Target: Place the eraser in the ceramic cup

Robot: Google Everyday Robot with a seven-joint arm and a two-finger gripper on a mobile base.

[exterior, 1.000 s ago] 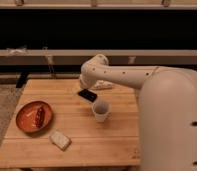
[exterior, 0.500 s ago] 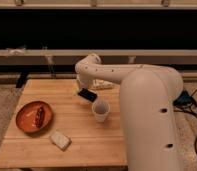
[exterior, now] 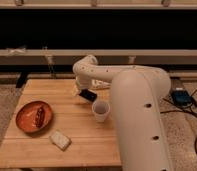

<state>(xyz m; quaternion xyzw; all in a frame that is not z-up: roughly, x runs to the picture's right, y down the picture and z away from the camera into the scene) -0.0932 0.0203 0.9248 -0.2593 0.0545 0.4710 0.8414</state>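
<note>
One gripper (exterior: pixel 81 91) for you to watch, low over the far middle of the wooden table (exterior: pixel 47 92), released and spread wide; the eraser (exterior: pixel 88 94) sits tilted right at its tip, whether touching you cannot tell; the ceramic cup (exterior: pixel 100 110) stands upright just beside it, toward the near edge; the orange plate (exterior: pixel 22 113) and beige block (exterior: pixel 60 139) lie well left.

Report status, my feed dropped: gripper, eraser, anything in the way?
Gripper open, at the eraser. Eraser outside the ceramic cup, cup upright close by. Nothing between them.
</note>
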